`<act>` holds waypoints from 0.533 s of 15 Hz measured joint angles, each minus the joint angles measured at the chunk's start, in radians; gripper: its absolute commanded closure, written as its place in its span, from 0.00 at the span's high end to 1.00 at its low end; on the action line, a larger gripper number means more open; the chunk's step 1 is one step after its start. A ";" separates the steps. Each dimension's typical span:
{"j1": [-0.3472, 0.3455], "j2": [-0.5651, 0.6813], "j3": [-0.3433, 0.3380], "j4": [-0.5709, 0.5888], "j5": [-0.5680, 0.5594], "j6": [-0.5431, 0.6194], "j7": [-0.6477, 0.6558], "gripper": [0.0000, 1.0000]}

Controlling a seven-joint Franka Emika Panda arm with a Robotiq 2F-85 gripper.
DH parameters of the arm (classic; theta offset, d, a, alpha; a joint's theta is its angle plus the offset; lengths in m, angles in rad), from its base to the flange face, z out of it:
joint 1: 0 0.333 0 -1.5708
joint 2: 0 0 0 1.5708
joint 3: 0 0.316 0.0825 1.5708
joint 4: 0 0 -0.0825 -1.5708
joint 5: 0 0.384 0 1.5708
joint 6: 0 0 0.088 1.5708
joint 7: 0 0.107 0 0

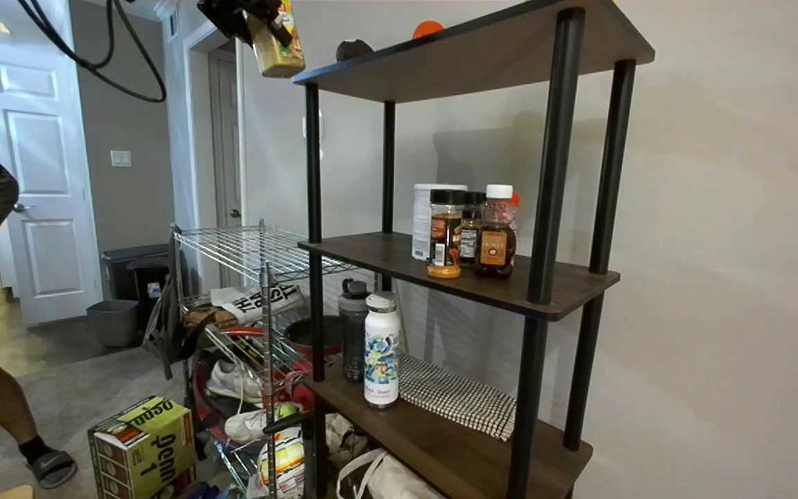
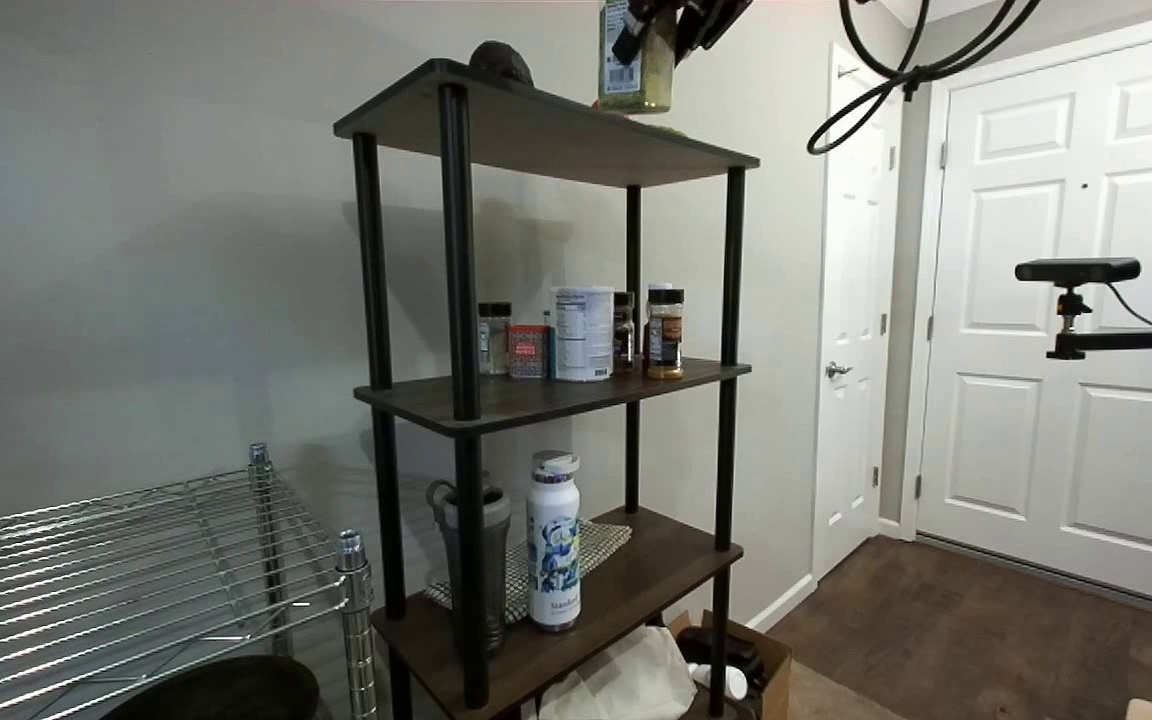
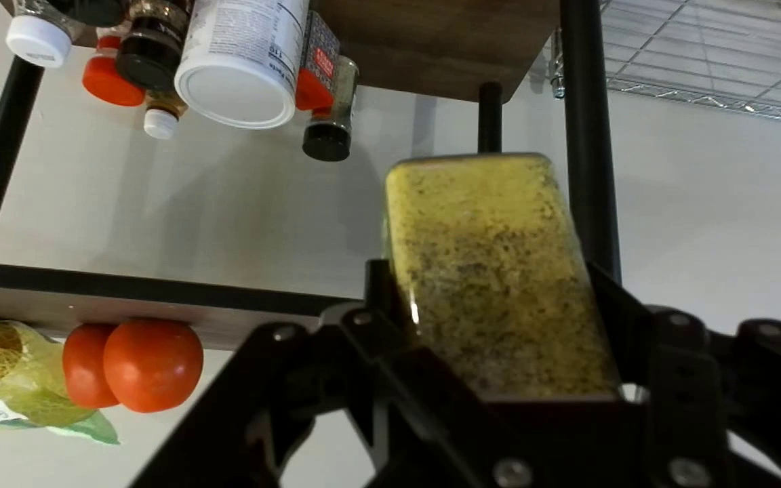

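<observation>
Seasoning bottle (image 3: pixel 499 251) is hanging in midair near the top shelf (image 1: pixel 468 62); hand (image 3: pixel 489 291) is gripping it, fingers (image 3: pixel 378 288) pressing on both sides and standing about the bottle's width apart. Gap to the shelf isn't reading clearly. In an exterior view the bottle is showing left of the shelf's left end, with part of a colourful label (image 1: pixel 294 48). In an exterior view it is showing a pale barcode label (image 2: pixel 622 76) instead. Both are cropping its top, so that end is going unseen.

Wrist view is standing upside down; it is showing two tomatoes (image 3: pixel 153 366) and a yellow net bag (image 3: pixel 11 359) on the top shelf, while the exterior views are giving only scraps of them. Dark round lump (image 1: pixel 352 50) on that shelf is appearing in both exterior views, not in the wrist view. White canister (image 3: pixel 238 68) is standing on the middle shelf (image 3: pixel 431 41) below, showing in all three.

Long axis is running near upright in both exterior views; flat base is pointing down. Looks: blocky, clear, rounded corners; bare side is facing the wrist view, contents showing yellow near the base and turning darker, heavily speckled farther up.
</observation>
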 measured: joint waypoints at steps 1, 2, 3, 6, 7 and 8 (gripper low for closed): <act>0.000 0.004 -0.004 0.003 0.000 0.000 0.000 0.67; 0.000 0.007 -0.007 0.006 0.000 0.000 0.000 0.67; 0.000 0.009 -0.009 0.008 0.000 0.000 0.000 0.67; 0.001 0.011 -0.009 0.008 0.000 0.000 0.000 0.67; 0.001 0.011 -0.009 0.008 0.000 0.000 0.000 0.67; 0.001 0.011 -0.009 0.008 0.000 0.000 0.000 0.67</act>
